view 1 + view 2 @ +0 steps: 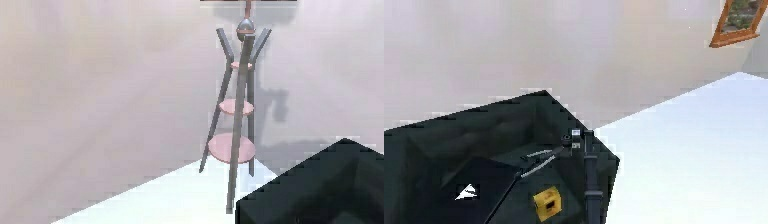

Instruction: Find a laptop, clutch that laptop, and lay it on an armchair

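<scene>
A dark armchair takes up the lower left of the arm side view. Its corner also shows at the forward view's lower right, near a three-legged stand with round pink shelves. The arm rises at bottom centre, and the jaws show against the chair's seat. Just left of them is a flat dark slab with a white mark, probably the laptop. I cannot tell how the jaws stand or whether they hold it. A small yellow block sits beside it. This looks like the laying-down step. The next move calls for settling the slab flat on the seat, then drawing the arm clear.
</scene>
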